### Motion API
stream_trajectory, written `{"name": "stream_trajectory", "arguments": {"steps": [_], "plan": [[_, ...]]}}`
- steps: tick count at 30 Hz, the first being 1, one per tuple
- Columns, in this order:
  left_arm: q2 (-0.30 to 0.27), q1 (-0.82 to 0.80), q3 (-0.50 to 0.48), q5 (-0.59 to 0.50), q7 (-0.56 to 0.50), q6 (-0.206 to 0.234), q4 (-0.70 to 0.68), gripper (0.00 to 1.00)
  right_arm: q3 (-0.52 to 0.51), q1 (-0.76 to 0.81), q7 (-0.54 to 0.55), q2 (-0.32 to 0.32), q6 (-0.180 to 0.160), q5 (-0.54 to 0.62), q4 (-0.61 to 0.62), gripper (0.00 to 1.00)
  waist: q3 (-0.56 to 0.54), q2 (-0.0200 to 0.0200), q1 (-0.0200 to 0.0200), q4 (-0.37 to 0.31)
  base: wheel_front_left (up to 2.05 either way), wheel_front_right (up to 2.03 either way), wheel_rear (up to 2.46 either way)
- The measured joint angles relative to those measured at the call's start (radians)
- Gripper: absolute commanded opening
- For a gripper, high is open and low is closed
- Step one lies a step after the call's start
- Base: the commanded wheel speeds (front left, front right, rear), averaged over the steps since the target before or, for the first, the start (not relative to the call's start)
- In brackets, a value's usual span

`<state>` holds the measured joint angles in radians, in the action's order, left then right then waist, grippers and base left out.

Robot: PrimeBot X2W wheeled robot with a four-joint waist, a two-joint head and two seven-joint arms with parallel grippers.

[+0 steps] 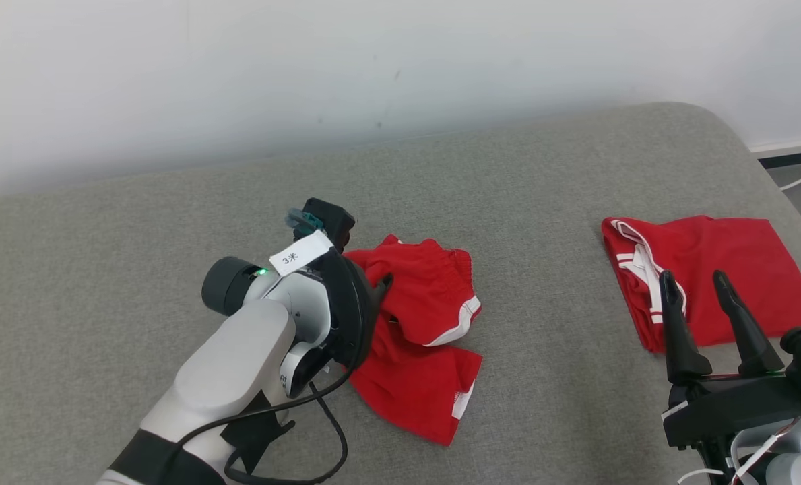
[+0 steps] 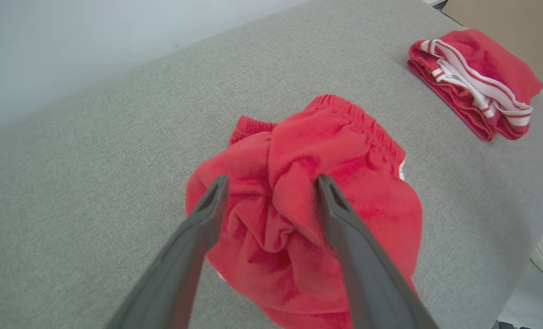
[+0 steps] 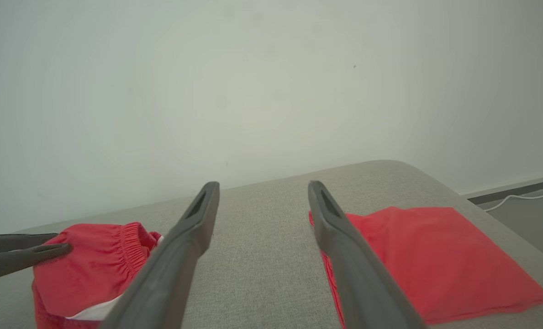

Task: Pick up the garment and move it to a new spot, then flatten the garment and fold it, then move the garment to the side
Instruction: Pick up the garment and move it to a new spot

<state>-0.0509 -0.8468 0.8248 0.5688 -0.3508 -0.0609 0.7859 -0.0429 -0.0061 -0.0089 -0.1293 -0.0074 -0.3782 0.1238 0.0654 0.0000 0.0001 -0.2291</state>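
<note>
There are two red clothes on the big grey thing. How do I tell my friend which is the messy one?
Start at the big grey fabric surface by the white wall. Near its middle, right at the left claw, lies a pair of red shorts with white trim. Unlike the flat, folded red garment on the right, it is scrunched into a lumpy heap.

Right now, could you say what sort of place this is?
Probably a folding workspace: a grey fabric surface against a white wall, with crumpled red shorts and a folded red garment.
</note>
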Motion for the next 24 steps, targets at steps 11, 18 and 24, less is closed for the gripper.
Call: {"name": "stream_trajectory", "arguments": {"steps": [11, 18, 24], "plan": [[0.003, 0.007, 0.012, -0.040, 0.100, 0.021, 0.045, 1.00, 0.000, 0.001, 0.000, -0.004, 0.004, 0.000, -0.024, 1.00, -0.021, 0.0000, -0.0001, 0.042, 0.00, 0.00, 0.00], [0.006, 0.044, 0.051, -0.049, 0.146, 0.015, -0.001, 1.00, -0.010, 0.036, 0.000, -0.011, 0.004, 0.000, -0.028, 1.00, -0.048, 0.0000, -0.0001, 0.076, 0.00, 0.00, 0.00], [0.010, 0.088, 0.105, -0.055, 0.155, -0.020, -0.099, 1.00, -0.015, 0.054, 0.000, -0.013, 0.003, 0.000, -0.025, 1.00, -0.072, 0.0000, -0.0002, 0.103, 0.00, 0.00, 0.00]]}}
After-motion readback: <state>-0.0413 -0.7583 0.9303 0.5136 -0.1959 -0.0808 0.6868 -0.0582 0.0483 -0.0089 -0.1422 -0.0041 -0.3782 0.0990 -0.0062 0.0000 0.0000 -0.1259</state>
